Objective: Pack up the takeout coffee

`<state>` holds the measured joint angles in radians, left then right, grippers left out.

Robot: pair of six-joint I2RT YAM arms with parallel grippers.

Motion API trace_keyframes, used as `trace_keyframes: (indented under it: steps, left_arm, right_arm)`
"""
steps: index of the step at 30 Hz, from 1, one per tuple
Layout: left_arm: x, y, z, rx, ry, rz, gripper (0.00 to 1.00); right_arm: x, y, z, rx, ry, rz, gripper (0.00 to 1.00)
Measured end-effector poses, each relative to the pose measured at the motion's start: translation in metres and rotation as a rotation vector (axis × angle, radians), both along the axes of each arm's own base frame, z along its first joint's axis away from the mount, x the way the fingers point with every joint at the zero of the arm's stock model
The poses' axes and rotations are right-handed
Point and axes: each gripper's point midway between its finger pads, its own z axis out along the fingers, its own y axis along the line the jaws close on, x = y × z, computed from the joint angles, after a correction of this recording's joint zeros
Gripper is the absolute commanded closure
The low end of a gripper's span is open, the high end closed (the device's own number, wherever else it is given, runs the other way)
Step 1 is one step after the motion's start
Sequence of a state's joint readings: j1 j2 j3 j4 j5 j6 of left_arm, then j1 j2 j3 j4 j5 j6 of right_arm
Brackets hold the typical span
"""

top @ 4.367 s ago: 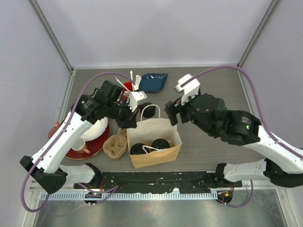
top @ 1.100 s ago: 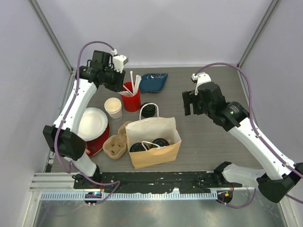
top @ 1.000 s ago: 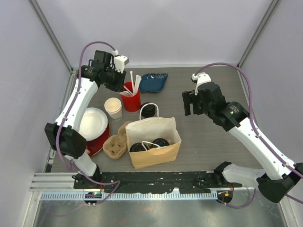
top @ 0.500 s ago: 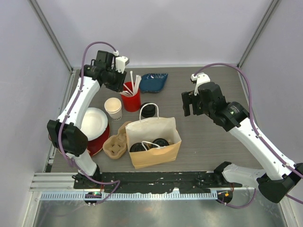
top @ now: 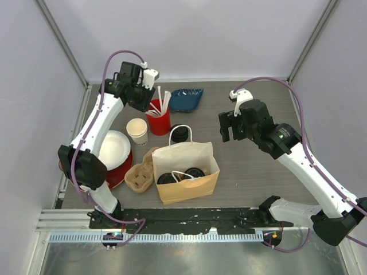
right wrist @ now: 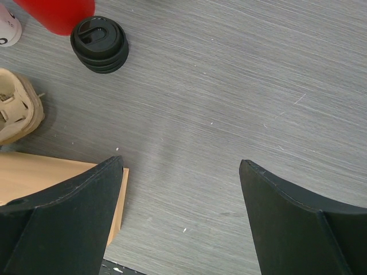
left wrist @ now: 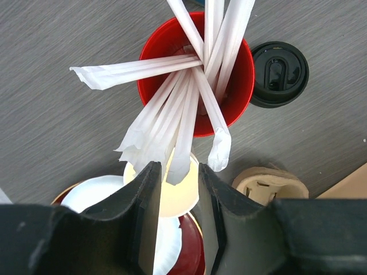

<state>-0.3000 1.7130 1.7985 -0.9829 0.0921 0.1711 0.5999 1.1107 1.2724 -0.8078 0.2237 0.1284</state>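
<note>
Two takeout coffee cups with black lids (top: 167, 179) (top: 194, 173) stand inside the open brown paper bag (top: 198, 153). A stack of black lids stands on the table just behind the bag. My left gripper (top: 145, 102) (left wrist: 175, 172) hovers over the red cup of white sticks (top: 159, 117) (left wrist: 235, 86), its jaws a narrow gap apart with nothing gripped; stick ends lie just beyond its tips. My right gripper (top: 226, 127) (right wrist: 180, 172) hangs wide open above bare table, right of the bag.
A lidless cream paper cup (top: 137, 130) (left wrist: 178, 197) stands left of the red cup. A cardboard cup carrier (top: 140, 172) lies against the bag's left side. A red plate with a white dish (top: 114, 150) sits at the left, a blue bowl (top: 185, 98) at the back.
My left gripper has moved back and slightly to the left, closer over the red cup, and its jaws have parted slightly. The right gripper has moved to the right.
</note>
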Motion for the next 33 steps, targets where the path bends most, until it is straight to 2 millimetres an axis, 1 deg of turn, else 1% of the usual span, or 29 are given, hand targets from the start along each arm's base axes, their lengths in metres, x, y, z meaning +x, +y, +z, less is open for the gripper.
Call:
trace_keyframes:
  steps: [2,3,4,10,14,19,20,21,22,23,26,30,33]
  left_arm:
    - [0.0001,0.0005,-0.0003,0.008,-0.003,-0.003,0.70]
    - [-0.0001,0.0001,-0.0010,0.012,-0.003,-0.009,0.74]
    - [-0.0004,-0.0006,-0.0019,0.015,-0.002,-0.014,0.75]
    - [-0.0024,-0.0021,-0.0056,0.023,0.005,-0.026,0.72]
    - [-0.0020,-0.0010,-0.0056,0.029,0.003,-0.023,0.81]
    - [-0.0021,-0.0006,-0.0057,0.034,0.002,-0.020,0.89]
    - [-0.0021,-0.0005,-0.0057,0.035,0.002,-0.021,0.93]
    - [-0.0023,-0.0004,-0.0059,0.036,0.003,-0.021,0.94]
    - [-0.0026,-0.0003,-0.0060,0.036,0.004,-0.021,0.94]
    - [-0.0027,-0.0002,-0.0061,0.037,0.005,-0.023,0.91]
    - [-0.0030,-0.0001,-0.0063,0.038,0.006,-0.024,0.78]
    - [-0.0030,0.0011,-0.0065,0.049,0.004,-0.032,0.74]
    - [-0.0026,0.0026,-0.0072,0.059,0.002,-0.034,0.75]
  right_arm:
    - [-0.0002,0.0005,-0.0001,0.000,0.001,0.004,0.12]
    - [-0.0004,0.0009,-0.0001,0.001,0.001,0.006,0.12]
    - [-0.0006,0.0012,-0.0002,0.002,0.002,0.008,0.12]
    - [-0.0013,0.0025,-0.0008,0.005,0.006,0.016,0.12]
    - [-0.0023,0.0032,-0.0025,0.003,0.010,0.025,0.12]
    - [-0.0034,0.0036,-0.0015,0.004,0.007,0.034,0.12]
    - [-0.0036,0.0036,-0.0013,0.005,0.007,0.035,0.12]
    - [-0.0036,0.0037,-0.0013,0.005,0.007,0.036,0.12]
    - [-0.0038,0.0040,-0.0014,0.005,0.007,0.038,0.12]
    - [-0.0038,0.0040,-0.0014,0.005,0.007,0.039,0.12]
    - [-0.0041,0.0045,-0.0014,0.006,0.008,0.042,0.12]
    - [-0.0044,0.0049,-0.0014,0.006,0.008,0.046,0.12]
    - [-0.0050,0.0051,-0.0007,0.008,0.007,0.049,0.13]
